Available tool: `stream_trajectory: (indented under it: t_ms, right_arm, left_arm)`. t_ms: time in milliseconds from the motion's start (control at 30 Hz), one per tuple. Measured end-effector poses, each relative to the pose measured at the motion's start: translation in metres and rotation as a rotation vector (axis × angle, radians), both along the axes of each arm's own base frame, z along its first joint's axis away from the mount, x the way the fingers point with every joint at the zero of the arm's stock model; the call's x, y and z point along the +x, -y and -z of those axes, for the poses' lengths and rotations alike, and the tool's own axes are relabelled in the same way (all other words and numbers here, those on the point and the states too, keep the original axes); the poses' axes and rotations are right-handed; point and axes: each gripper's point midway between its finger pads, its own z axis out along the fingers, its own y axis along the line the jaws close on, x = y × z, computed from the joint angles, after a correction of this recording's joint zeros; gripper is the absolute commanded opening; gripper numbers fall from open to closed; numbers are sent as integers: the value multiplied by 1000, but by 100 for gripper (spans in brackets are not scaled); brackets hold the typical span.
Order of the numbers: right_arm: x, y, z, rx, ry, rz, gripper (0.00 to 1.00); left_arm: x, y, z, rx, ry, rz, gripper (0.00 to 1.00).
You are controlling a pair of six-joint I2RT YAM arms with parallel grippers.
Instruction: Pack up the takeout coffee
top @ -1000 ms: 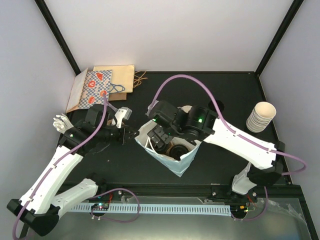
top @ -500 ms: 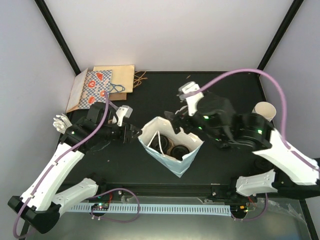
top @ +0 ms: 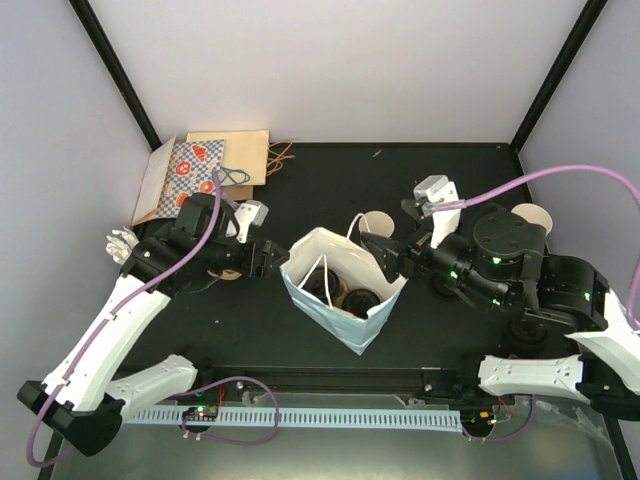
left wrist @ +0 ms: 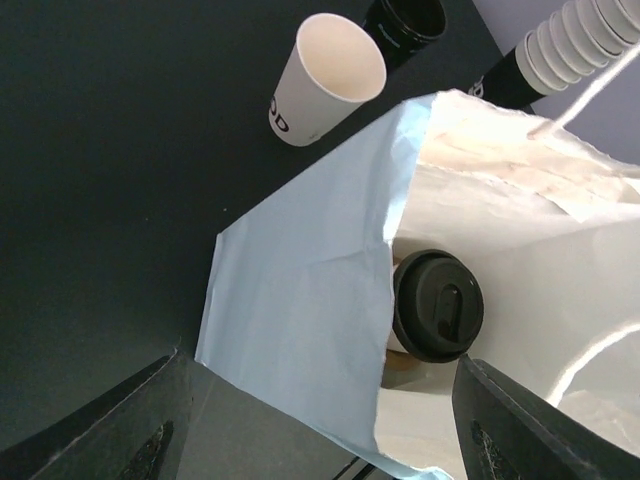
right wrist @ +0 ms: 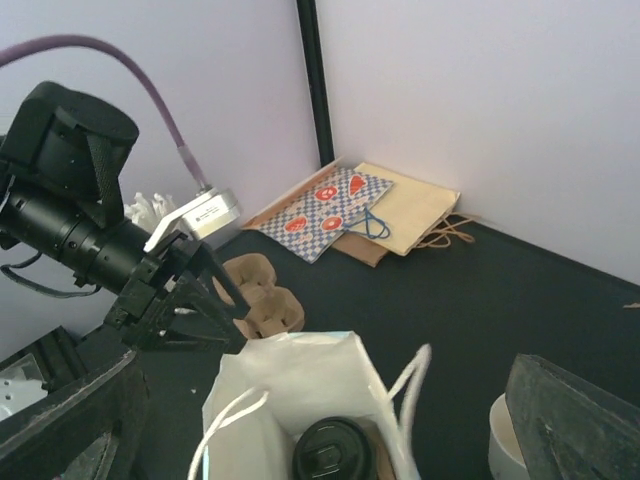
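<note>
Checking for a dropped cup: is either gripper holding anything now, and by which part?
Nothing is held. The left gripper and right gripper are both open; a wall of the light blue bag stands between the left fingers, unclamped.

Pale lilac walls (top: pixel 340 60), black tabletop (top: pixel 330 180)

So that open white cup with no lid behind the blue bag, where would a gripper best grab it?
Probably across its side wall, below the rim: the lidless cup stands upright, mouth open, tapering downward. Come from the right or the far side, since the light blue bag crowds its near side.
</note>
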Motion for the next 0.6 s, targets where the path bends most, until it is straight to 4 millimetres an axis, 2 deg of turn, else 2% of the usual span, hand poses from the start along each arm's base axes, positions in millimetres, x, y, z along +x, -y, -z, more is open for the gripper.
stream_trajectory:
  t_ms: [67,200,367,500,600]
  right_arm:
    - [0,-5,5,-7,-15,-9,100]
    - [5,-11,19,-34,-39,10,100]
    - [5,-11,32,-46,-57,16,100]
    - [2,-2,32,-19,-61,24,100]
    - [0,7,31,4,-61,34,100]
  left_arm:
    - [0,4,1,6,-6,14,73]
    - [0,13,-4,18,2,50,59]
    - [9,24,-8,83,20,68,60]
    - [18,31,3,175,7,72,62]
    - [21,37,15,237,-16,88,60]
